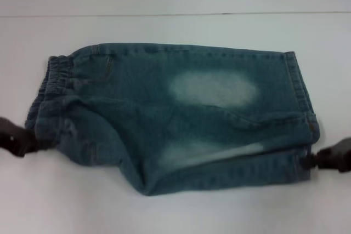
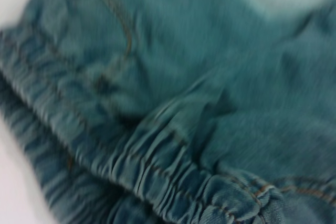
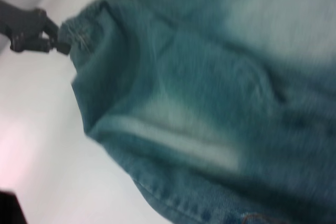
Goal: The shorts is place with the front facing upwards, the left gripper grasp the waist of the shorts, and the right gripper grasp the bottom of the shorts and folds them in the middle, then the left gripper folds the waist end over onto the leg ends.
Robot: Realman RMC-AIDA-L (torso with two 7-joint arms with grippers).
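Observation:
The blue-green denim shorts (image 1: 181,119) lie across the white table, with pale faded patches on top. The waist of the shorts (image 1: 55,80), a ruffled elastic band, is at the left, and it fills the left wrist view (image 2: 157,177). The bottom of the shorts (image 1: 299,91), with its flat stitched hems, is at the right. My left gripper (image 1: 30,141) is shut on the near corner of the waist, and the right wrist view shows this left gripper (image 3: 58,43) pinching the cloth. My right gripper (image 1: 312,160) is shut on the near hem corner. The near edge of the shorts is bunched and slightly raised between them.
The white table (image 1: 175,212) extends around the shorts on every side. Its far edge (image 1: 175,15) runs as a line across the back, with a pale wall beyond.

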